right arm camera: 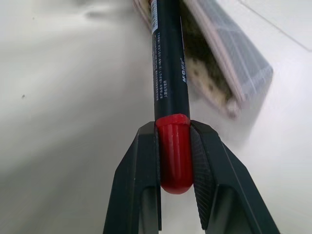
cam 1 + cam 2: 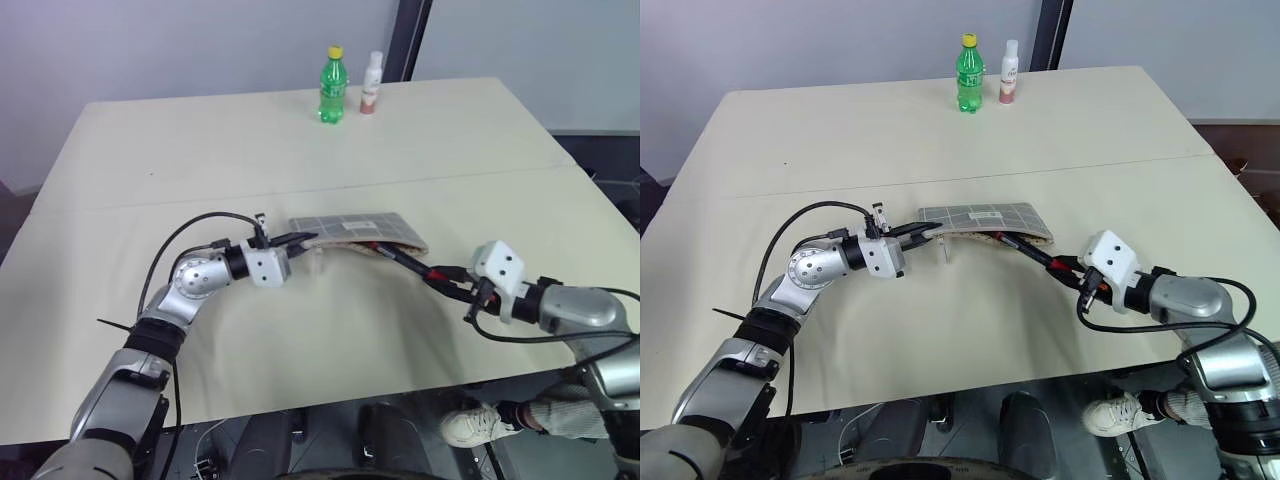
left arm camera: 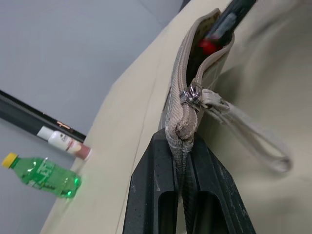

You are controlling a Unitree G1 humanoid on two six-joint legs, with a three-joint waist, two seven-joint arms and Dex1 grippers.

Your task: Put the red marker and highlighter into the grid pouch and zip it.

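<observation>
At 9 o'clock, left pincer (image 2: 303, 238) clamped on zipper end of grid pouch (image 2: 352, 229) at counter (image 2: 300, 140) centre; toward 3 o'clock, right pincer (image 2: 452, 285) gripping red marker (image 2: 405, 262), front end inside pouch mouth.

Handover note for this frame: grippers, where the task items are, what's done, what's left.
Left gripper: shut on the grid pouch at its zipper end, holding the mouth open.
Right gripper: shut on the red marker at its red end; the far end is at the pouch's mouth.
Highlighter: can't tell where it is.
Zipper pull: at the left-gripper end, pouch unzipped.
Left: push marker in, release, confirm highlighter, zip.
</observation>
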